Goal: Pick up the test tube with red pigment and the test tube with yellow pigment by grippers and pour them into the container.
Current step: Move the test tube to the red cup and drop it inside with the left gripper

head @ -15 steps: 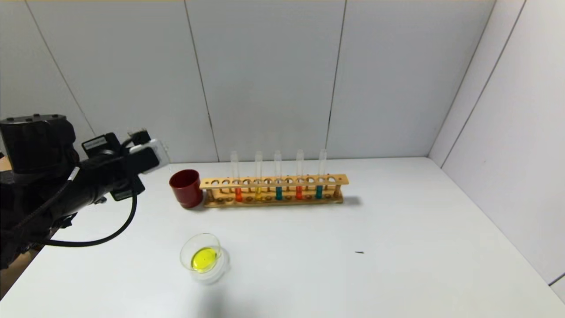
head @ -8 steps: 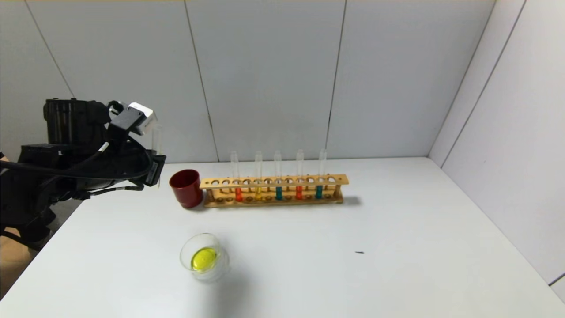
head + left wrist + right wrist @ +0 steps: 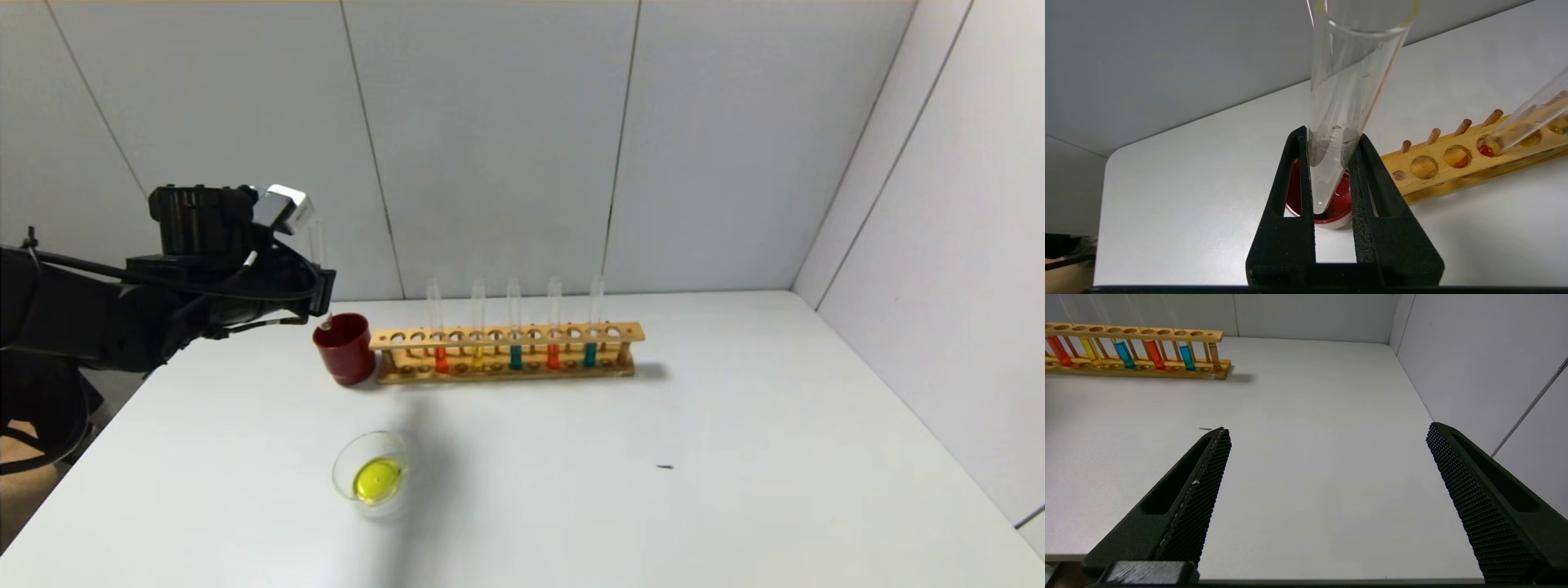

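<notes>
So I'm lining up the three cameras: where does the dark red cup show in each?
Head view: the red cup stands at the wooden rack's left end, just below the left gripper.
Left wrist view: the cup sits behind the jaws and the empty tube they clamp.
Right wrist view: not in it.
Shared landmark: the wooden rack.

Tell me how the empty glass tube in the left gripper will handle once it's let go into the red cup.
The empty test tube, pinched in the left gripper, looks like thin clear glass, so probably fragile if dropped. It seems much taller than the red cup, so it would likely lean on the rim and might tip the cup. Its rounded bottom means it probably won't stand alone.
</notes>
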Robot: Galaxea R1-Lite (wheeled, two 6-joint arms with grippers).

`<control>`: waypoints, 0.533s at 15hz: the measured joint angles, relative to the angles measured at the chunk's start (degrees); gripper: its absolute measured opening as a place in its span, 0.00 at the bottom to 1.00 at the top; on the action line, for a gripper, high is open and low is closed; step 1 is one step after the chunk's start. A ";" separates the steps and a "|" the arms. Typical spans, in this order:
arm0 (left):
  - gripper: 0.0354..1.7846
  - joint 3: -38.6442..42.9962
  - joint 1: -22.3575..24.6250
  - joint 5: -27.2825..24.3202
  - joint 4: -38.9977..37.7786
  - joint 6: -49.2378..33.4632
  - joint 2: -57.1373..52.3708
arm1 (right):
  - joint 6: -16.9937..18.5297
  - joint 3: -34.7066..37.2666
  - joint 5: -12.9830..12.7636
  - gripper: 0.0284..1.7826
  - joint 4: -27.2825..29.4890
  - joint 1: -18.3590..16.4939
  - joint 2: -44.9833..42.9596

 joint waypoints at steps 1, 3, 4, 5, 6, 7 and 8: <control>0.15 -0.61 0.04 -0.05 -0.01 -0.01 1.18 | 0.00 0.00 -0.02 0.98 -0.02 0.00 0.00; 0.15 -1.79 0.39 -0.16 -0.54 -0.28 3.94 | 0.00 0.00 -0.02 0.98 0.00 0.00 0.00; 0.15 -2.24 0.52 -0.33 -1.80 -0.54 5.32 | 0.00 0.00 -0.02 0.98 0.00 0.00 0.00; 0.15 -2.57 0.59 -0.46 -3.78 -0.69 6.78 | 0.00 0.00 -0.05 0.98 0.00 0.00 0.00; 0.15 -2.73 0.63 -0.50 -5.61 -0.80 8.20 | 0.00 0.00 -0.02 0.98 0.00 0.00 0.00; 0.15 -2.73 0.63 -0.52 -6.38 -0.89 9.29 | 0.00 0.00 -0.02 0.98 0.00 0.00 0.00; 0.15 -2.73 0.66 -0.52 -6.51 -0.96 10.12 | 0.00 0.00 -0.05 0.98 0.00 0.00 0.00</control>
